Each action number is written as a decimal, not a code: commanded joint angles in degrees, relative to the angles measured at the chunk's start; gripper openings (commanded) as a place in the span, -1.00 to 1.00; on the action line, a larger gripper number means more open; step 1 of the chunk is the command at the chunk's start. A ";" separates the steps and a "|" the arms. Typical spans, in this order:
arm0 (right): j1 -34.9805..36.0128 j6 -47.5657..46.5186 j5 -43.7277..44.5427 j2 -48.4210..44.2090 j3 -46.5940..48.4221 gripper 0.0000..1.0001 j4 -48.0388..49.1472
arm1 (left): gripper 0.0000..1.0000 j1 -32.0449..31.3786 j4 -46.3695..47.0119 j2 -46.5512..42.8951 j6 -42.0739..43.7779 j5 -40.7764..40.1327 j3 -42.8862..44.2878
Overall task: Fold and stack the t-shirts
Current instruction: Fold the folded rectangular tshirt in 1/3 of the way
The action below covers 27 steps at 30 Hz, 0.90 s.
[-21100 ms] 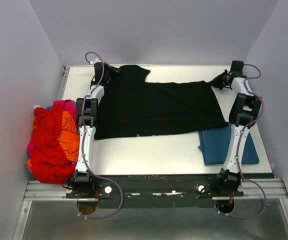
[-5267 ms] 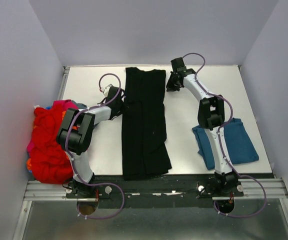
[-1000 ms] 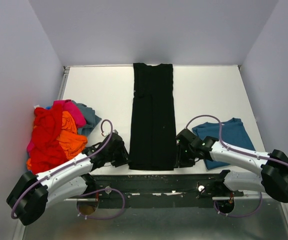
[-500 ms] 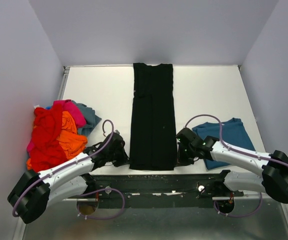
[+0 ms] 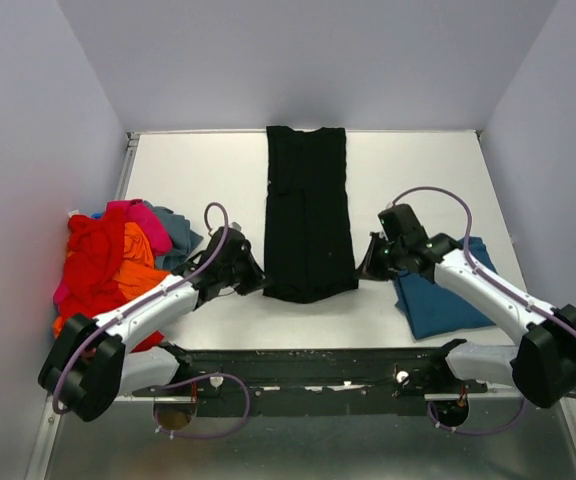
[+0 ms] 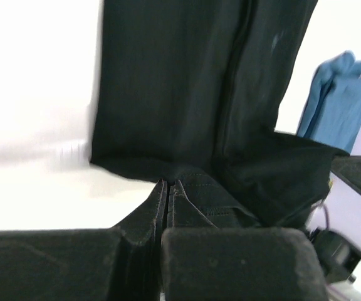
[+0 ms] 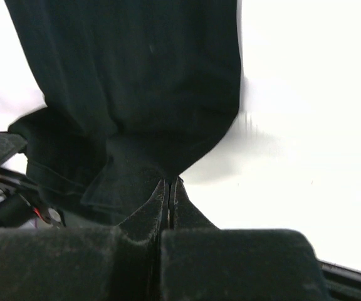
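Note:
The black t-shirt lies folded into a long strip down the middle of the table, print hidden. My left gripper is shut on its near left corner. My right gripper is shut on its near right corner. Both hold the near hem lifted off the table and doubled toward the far end. A folded teal-blue t-shirt lies under my right arm; it also shows in the left wrist view. A pile of red, orange, pink and grey-blue t-shirts sits at the left.
The white table is walled by pale panels on the left, back and right. A dark metal rail with cables runs along the near edge.

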 commanded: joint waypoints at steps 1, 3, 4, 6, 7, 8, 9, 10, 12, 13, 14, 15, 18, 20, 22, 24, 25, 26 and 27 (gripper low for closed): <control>-5.82 -6.78 -3.26 7.08 8.72 -0.99 1.21 | -1.00 5.82 7.01 6.18 3.45 1.83 5.57; -8.19 -8.19 -3.35 11.04 12.94 -0.99 1.22 | -1.00 7.32 8.33 10.14 4.42 0.78 9.08; -9.07 -8.54 -3.87 13.49 15.13 -0.99 1.21 | -1.00 7.85 8.77 12.59 4.77 0.25 10.93; -10.39 -9.51 -4.58 18.41 19.53 -0.99 1.30 | -1.00 9.17 9.31 17.16 5.65 -0.45 15.23; -10.83 -9.95 -5.19 21.22 22.33 -0.99 0.52 | -1.00 9.69 9.13 19.62 5.57 -1.16 16.99; -11.18 -10.39 -5.20 23.51 24.53 -0.99 -0.01 | -1.00 10.13 9.39 21.48 5.57 -1.42 18.84; -11.45 -10.30 -4.85 25.88 26.82 -0.99 -0.36 | -1.00 10.57 9.74 23.76 5.57 -1.51 20.60; -11.89 -10.22 -4.59 28.08 28.84 -0.99 -0.54 | -1.00 11.01 9.66 25.52 5.48 -1.34 22.18; -12.76 -10.13 -4.58 31.43 32.01 -0.99 -0.54 | -1.00 11.89 9.22 29.04 5.57 -1.43 25.43; -13.29 -10.04 -4.06 32.84 33.42 -0.99 -0.63 | -1.00 12.24 8.87 30.18 5.39 -1.69 26.84; -13.47 -9.95 -4.14 34.42 34.83 -0.99 -0.72 | -1.00 12.60 8.95 31.24 5.30 -2.13 27.90; -14.00 -10.04 -4.06 35.74 36.32 -0.99 -0.81 | -1.00 12.95 9.04 32.12 5.39 -2.65 28.78; -14.96 -10.21 -3.97 39.26 40.10 -0.99 -1.51 | -1.00 13.91 9.04 34.85 5.39 -2.66 31.59; -15.41 -10.30 -3.97 41.19 42.39 -0.99 -1.77 | -1.00 14.62 8.43 36.08 5.57 -2.74 33.18; -15.67 -10.30 -3.62 43.03 44.50 -0.99 -2.12 | -1.00 15.23 8.95 37.05 5.57 -2.75 34.14; -15.93 -10.30 -3.79 44.79 46.61 -0.99 -2.48 | -1.00 15.67 8.78 38.28 5.92 -2.40 35.46; -16.11 -10.39 -3.97 45.67 47.92 -0.99 -2.91 | -1.00 16.02 8.17 39.07 6.09 -2.22 36.51; -16.20 -10.39 -4.05 46.47 48.89 -0.99 -3.18 | -1.00 16.29 7.64 39.60 6.27 -2.04 37.39; -16.20 -10.30 -4.06 47.26 50.12 -0.99 -3.27 | -1.00 16.46 7.55 39.77 6.44 -2.30 37.75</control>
